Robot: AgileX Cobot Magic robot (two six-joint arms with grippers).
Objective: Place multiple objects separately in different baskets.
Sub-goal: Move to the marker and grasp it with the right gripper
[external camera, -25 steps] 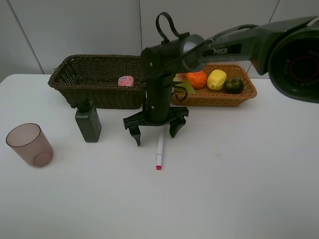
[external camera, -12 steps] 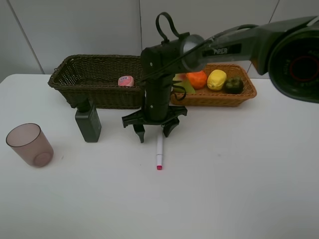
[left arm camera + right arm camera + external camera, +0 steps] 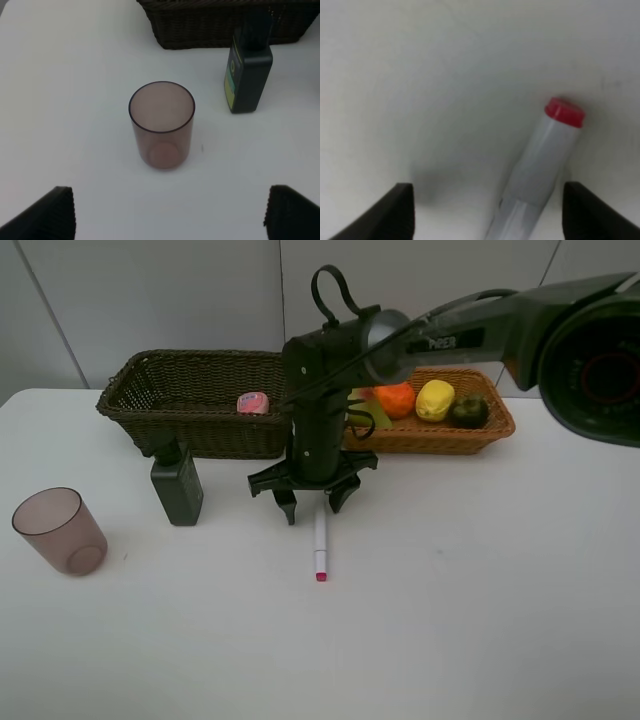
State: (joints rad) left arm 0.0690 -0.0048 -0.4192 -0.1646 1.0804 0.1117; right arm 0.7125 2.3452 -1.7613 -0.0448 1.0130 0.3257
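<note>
The right gripper is hanging straight down over the middle of the worktop, its jaws spread on either side of the far end of the white-pink marker. The marker is lying flat with its pink cap pointing toward the front edge. In the right wrist view the marker is sitting close to one finger and well clear of the other, so nothing is being pinched.

The left gripper is hovering with its jaws spread wide in front of the translucent mauve cup, which is standing upright near the left edge (mouth up, nothing in it that I can make out).

Along the back edge the two baskets are sitting side by side. The dark olive-brown basket on the left is holding the small pink bottle. The dark green bottle is standing upright on the worktop just in front of that basket. The light orange-tan basket on the right is holding the orange, the yellow lemon and the dark mangosteen in a row. A green-red pear is showing mostly hidden behind the arm.
</note>
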